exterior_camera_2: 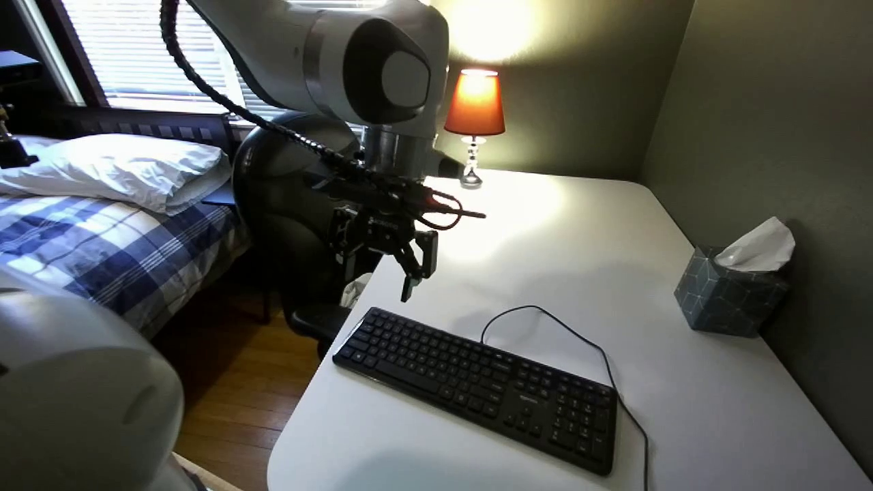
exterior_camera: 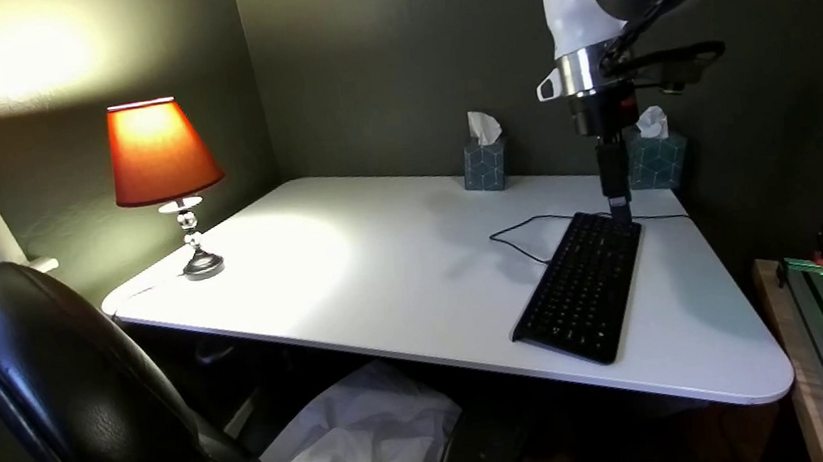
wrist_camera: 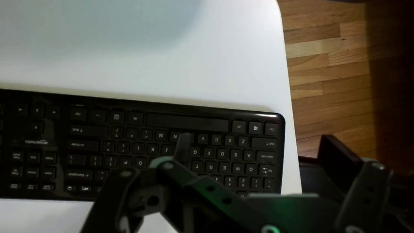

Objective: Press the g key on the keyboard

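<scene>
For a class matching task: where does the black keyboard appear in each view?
In an exterior view: keyboard right of centre, running lengthwise up the picture.
In an exterior view: keyboard lower middle, slanting down to the right.
Wrist view: keyboard left of centre, cut off at left, partly behind the tool.
Shared landmark: the white desk, edge near one keyboard end.

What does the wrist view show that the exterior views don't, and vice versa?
Only the wrist view: a G key whose letter can be read, appearing beside one of the fingers.

Only the exterior views: a lit lamp, a tissue box and a thin dark cable, each in both exterior views.

Shared: the keyboard, the white desk and the fingers.
</scene>
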`<state>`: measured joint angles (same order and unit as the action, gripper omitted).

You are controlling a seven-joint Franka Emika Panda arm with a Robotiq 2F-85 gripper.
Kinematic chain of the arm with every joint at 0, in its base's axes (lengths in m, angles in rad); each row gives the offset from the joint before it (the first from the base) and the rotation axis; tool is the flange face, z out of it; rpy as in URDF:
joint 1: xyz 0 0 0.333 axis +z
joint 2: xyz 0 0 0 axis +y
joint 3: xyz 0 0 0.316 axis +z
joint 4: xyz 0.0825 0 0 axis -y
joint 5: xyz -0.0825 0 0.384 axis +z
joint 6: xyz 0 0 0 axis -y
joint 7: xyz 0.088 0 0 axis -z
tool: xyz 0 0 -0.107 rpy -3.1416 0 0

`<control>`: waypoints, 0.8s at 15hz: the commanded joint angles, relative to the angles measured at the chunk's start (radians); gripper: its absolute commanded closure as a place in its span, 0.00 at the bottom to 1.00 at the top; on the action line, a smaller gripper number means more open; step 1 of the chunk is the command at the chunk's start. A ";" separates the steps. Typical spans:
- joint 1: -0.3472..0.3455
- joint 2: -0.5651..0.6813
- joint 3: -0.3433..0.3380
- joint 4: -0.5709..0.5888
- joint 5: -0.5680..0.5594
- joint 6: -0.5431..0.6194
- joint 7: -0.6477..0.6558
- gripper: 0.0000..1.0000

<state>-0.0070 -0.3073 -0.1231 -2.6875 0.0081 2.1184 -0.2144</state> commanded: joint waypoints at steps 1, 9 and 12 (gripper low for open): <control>-0.003 0.148 0.006 0.065 0.051 0.024 -0.004 0.00; -0.036 0.343 0.013 0.149 0.081 0.035 0.009 0.66; -0.052 0.392 0.012 0.171 0.077 0.050 0.023 0.91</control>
<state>-0.0357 0.0220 -0.1222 -2.5458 0.0635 2.1397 -0.2051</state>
